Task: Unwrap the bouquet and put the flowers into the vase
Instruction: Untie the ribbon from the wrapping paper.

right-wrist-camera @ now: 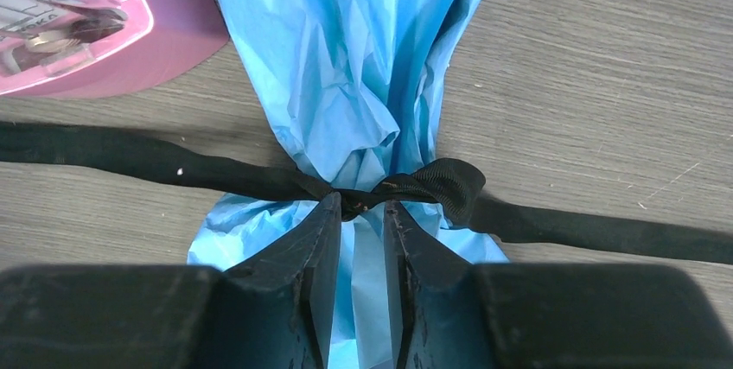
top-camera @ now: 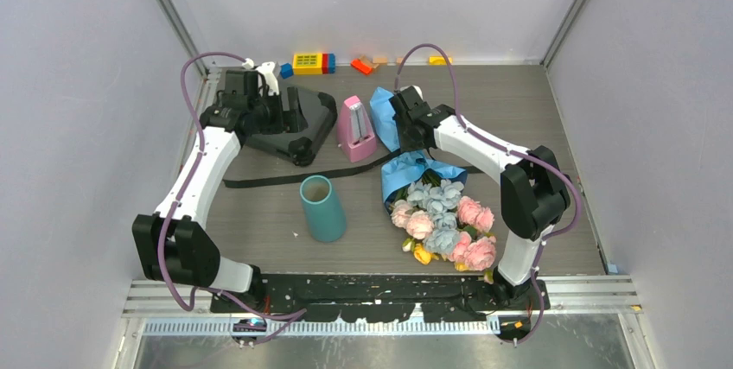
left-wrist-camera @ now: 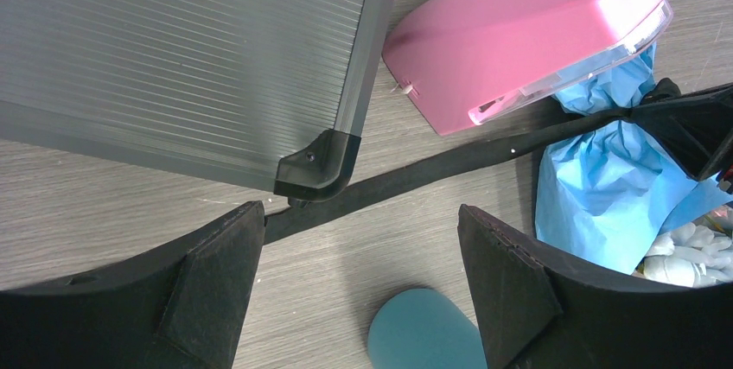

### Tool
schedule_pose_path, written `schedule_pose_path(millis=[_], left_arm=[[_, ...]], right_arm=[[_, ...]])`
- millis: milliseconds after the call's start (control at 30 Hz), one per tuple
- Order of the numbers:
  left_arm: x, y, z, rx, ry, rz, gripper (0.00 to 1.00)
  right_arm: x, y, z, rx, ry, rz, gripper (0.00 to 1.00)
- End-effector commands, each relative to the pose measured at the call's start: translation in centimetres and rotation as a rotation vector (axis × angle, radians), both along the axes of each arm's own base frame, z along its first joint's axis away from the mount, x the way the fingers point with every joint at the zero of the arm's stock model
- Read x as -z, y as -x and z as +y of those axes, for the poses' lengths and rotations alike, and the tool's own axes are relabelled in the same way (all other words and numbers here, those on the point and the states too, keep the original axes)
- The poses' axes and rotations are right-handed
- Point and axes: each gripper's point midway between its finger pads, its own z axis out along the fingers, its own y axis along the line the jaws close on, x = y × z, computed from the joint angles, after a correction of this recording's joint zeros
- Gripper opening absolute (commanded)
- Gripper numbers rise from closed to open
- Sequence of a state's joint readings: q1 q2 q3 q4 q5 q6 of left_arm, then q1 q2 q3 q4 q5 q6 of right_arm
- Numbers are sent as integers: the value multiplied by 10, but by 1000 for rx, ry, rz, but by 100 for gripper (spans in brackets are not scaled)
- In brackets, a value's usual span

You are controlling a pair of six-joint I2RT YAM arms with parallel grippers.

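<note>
The bouquet lies at the right of centre, its pink, pale blue and yellow flowers pointing toward the arms. Blue paper wrap still encloses the stems, tied by a black ribbon whose long tail trails left across the table. My right gripper sits over the wrap with its tips at the ribbon knot; its jaws stand a narrow gap apart, blue paper showing between them. The teal vase stands upright left of the flowers. Open wide and holding nothing, my left gripper hovers above the dark grey case.
A pink metronome stands just left of the wrap's far end. A dark grey case lies at the back left, below my left arm. Coloured toy bricks line the back wall.
</note>
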State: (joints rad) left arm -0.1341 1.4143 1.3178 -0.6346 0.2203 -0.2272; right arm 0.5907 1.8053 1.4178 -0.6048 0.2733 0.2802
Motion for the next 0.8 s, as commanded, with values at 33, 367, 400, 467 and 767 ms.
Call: schedule_pose_path(millis=[33, 367, 400, 467, 767], left_arm=[[-6, -1, -2, 10, 12, -14, 85], [-6, -1, -2, 13, 16, -11, 85], [-6, -1, -3, 13, 15, -10, 85], [-6, -1, -2, 12, 15, -11, 85], [-7, -1, -3, 14, 19, -11, 85]], right_arm=[[-12, -15, -1, 60, -32, -37, 30], [-7, -16, 0, 64, -50, -16, 11], [-7, -16, 1, 63, -52, -15, 9], [-8, -16, 2, 63, -58, -17, 2], [-30, -18, 13, 41, -123, -40, 0]])
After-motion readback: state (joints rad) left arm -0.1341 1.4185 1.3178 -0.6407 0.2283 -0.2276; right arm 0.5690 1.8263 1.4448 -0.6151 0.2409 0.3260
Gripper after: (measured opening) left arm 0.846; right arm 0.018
